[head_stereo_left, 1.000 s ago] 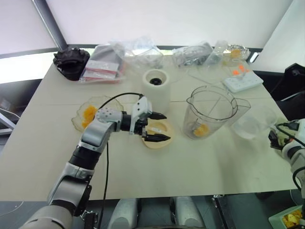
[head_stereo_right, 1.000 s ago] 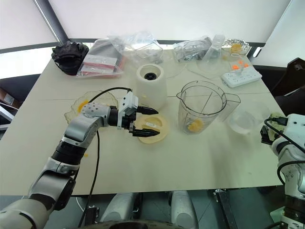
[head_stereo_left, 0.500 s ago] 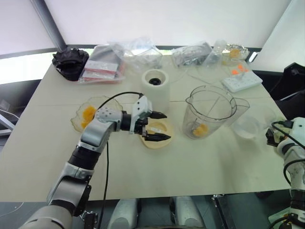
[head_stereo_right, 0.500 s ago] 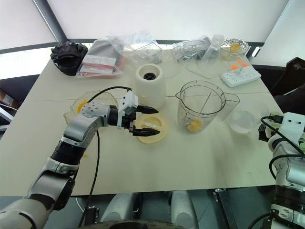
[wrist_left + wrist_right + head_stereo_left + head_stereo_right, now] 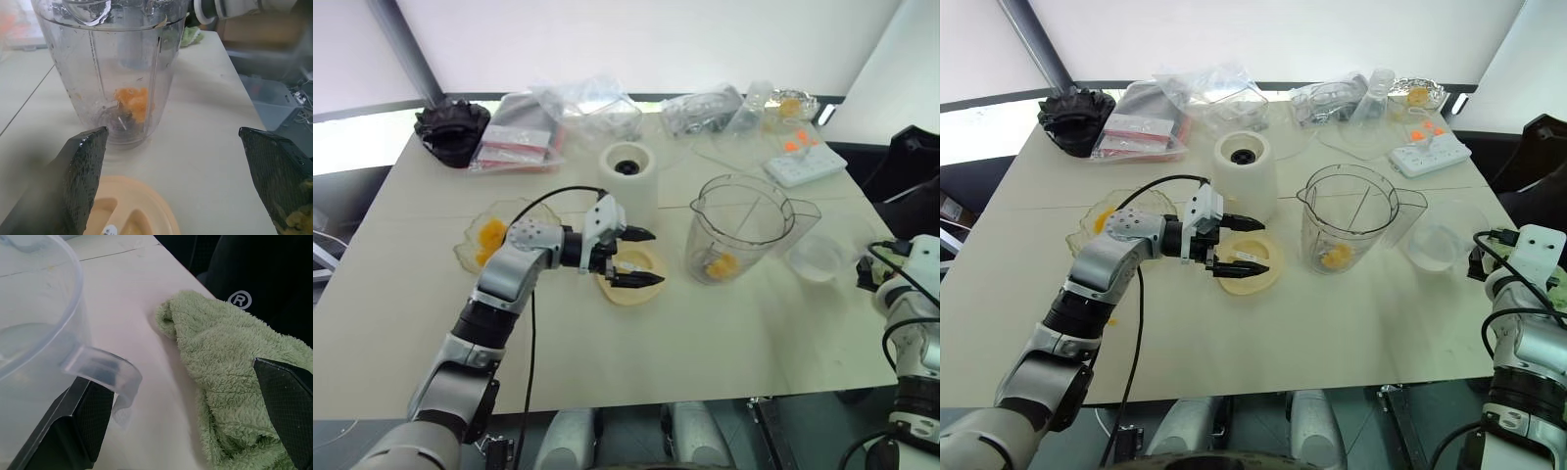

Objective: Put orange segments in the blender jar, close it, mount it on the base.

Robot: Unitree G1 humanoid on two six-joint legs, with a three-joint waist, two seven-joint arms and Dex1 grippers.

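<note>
**Left tool poised over lid beside loaded jar**

The left tool (image 5: 631, 258), jaws spread wide and empty, hovers over the cream lid (image 5: 628, 275). Just beyond stands the blender jar (image 5: 744, 227), orange segments (image 5: 723, 265) inside, near the white base (image 5: 628, 174). The right tool (image 5: 195, 416) gapes empty over a green towel (image 5: 234, 382). A skewed grip could slide the lid into the jar.

The blender jar (image 5: 128, 68) stands upright on the pale table (image 5: 205, 147), orange segments (image 5: 133, 103) lying at its bottom by the blades. The left gripper (image 5: 181, 181) has its fingers (image 5: 80, 171) spread wide (a cream lid (image 5: 132, 210) lies between them, nearer).
</note>
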